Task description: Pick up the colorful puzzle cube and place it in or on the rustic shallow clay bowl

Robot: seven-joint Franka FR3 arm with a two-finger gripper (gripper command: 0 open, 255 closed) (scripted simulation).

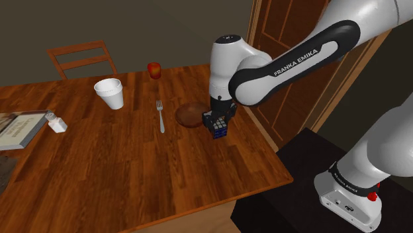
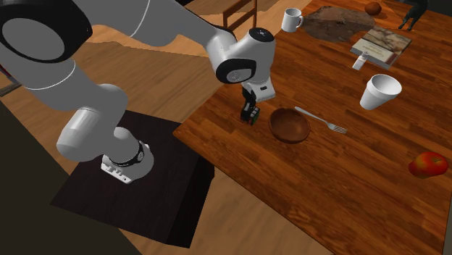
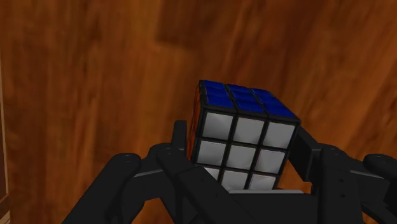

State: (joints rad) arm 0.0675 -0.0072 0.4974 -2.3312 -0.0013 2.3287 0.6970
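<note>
A puzzle cube with white, blue and orange-red faces sits clasped between my black fingers, lifted off the wooden table. In the shoulder view the gripper holds the cube just to the right of the brown shallow bowl, near the table's right edge. In the second exterior view the gripper hangs to the left of the bowl, a little above the tabletop.
A fork lies left of the bowl. A white cup, a red apple, a salt shaker and a book stand farther off. A chair is behind the table. A mug stands at the far end.
</note>
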